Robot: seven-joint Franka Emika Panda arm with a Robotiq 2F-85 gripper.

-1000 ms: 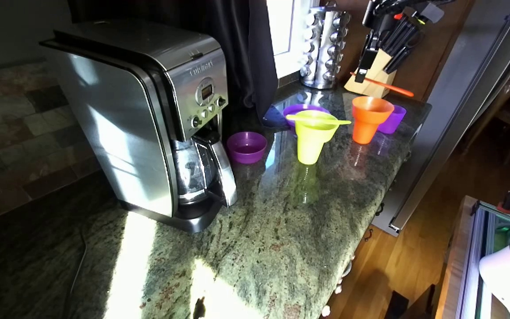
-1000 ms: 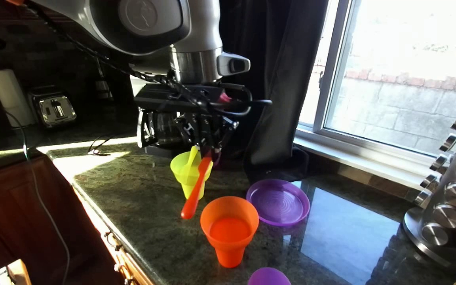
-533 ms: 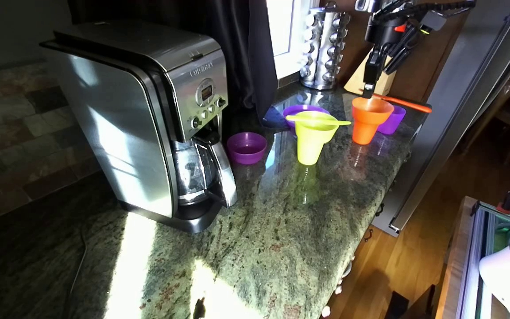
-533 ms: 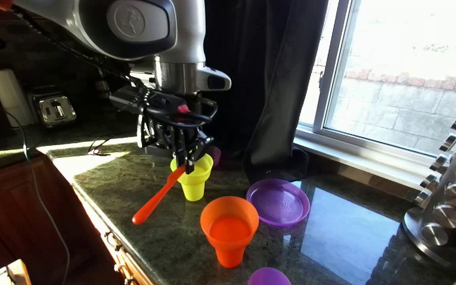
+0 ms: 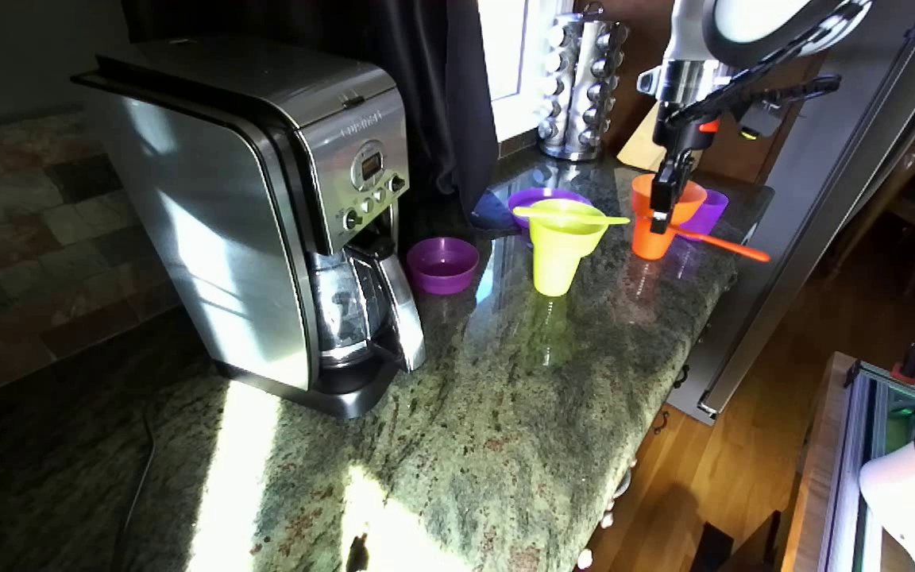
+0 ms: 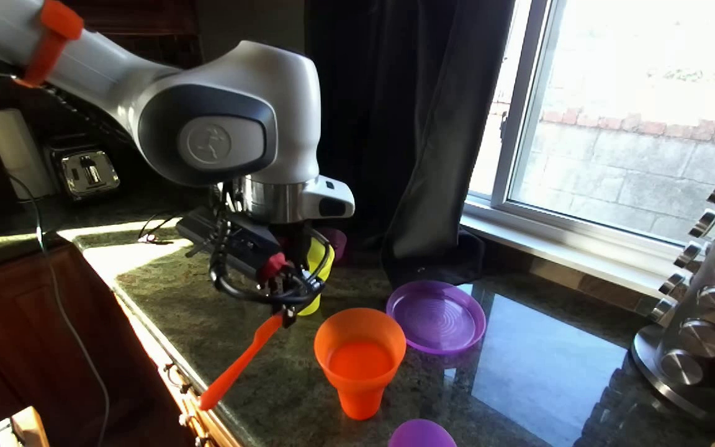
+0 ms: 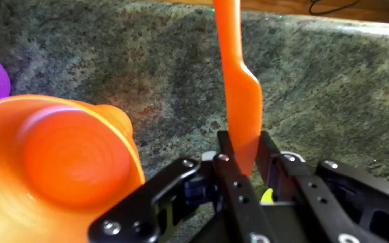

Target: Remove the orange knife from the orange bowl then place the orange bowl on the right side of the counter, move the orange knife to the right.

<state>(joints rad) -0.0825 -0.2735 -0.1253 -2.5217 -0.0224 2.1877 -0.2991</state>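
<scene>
While pinching the orange knife (image 7: 241, 87) by its blade, pointed the long handle out toward the edge of the counter (image 5: 457, 445). Had the gripper (image 7: 244, 139) clamped on that blade near its tip, seemingly across the width rather than the flats. Held it beside the orange bowl (image 6: 360, 363), apart from the rim, probably to put the whole length down without fouling anything. So, judged removal done. Saw bowl upright on its narrow base, nothing inside, likely parked pending a free gripper. Guessed at laying the knife on bare counter next, away from the yellow cup (image 5: 559, 250). Risked a pivot, with an end grip and long overhang. Still had some height over the counter.
</scene>
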